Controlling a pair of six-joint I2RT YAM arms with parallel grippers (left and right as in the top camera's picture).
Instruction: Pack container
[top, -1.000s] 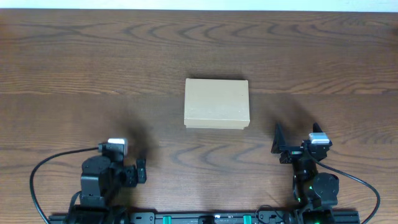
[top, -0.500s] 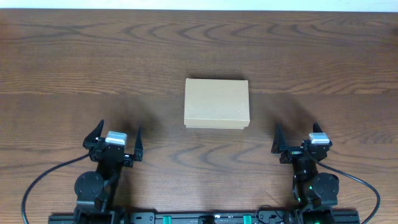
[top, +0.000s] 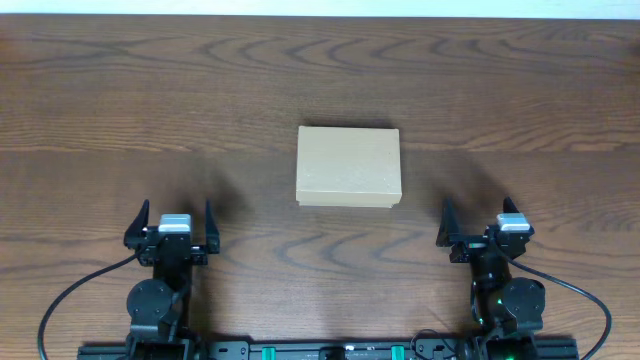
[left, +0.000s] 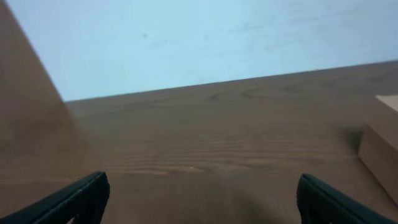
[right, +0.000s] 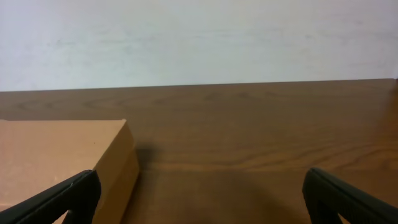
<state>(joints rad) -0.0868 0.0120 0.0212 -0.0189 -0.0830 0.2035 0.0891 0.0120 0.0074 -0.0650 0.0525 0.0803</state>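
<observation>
The container (top: 348, 167), a plain tan cardboard box with its lid lying flat and closed, sits just above the centre of the overhead frame on the dark wood table (top: 120, 100) (no marking shows on any visible face). The left gripper (top: 172, 222), at lower left, and the right gripper (top: 479, 222), at lower right, both stand with fingers spread wide, holding nothing and touching nothing, each well apart from the box. Bare wood lies on all four sides of the box, and the table's far edge runs along the top of the frame.
</observation>
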